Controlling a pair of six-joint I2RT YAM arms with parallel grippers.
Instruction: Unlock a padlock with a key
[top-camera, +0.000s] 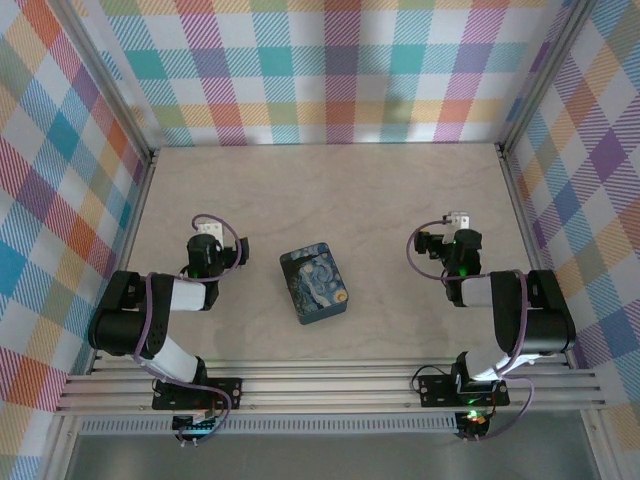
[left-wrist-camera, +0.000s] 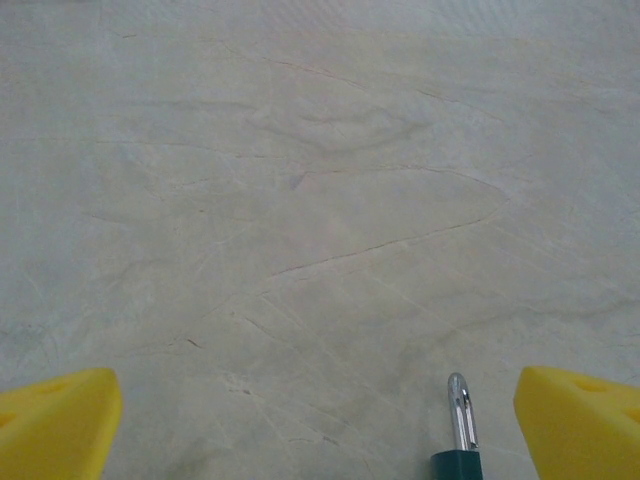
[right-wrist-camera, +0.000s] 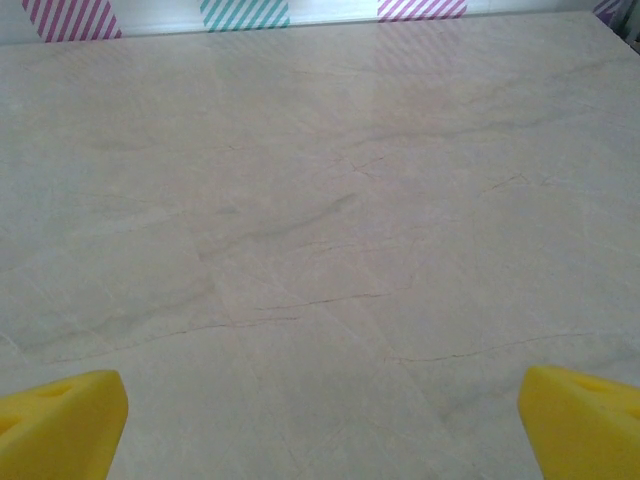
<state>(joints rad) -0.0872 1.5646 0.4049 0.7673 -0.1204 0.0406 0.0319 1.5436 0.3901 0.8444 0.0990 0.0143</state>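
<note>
I see my left end effector (left-wrist-camera: 318, 425) spread, a green padlock with silver shackle (left-wrist-camera: 460, 418) near one yellow fingertip (left-wrist-camera: 580, 420); right end effector (right-wrist-camera: 320, 425) spread too.

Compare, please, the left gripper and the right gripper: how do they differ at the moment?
The left gripper stands left of the tin; the right gripper stands right of it. A silver loop on a dark green body lies between the left gripper's fingers; bare table lies between the right gripper's. Both are open, with yellow fingers.
</note>
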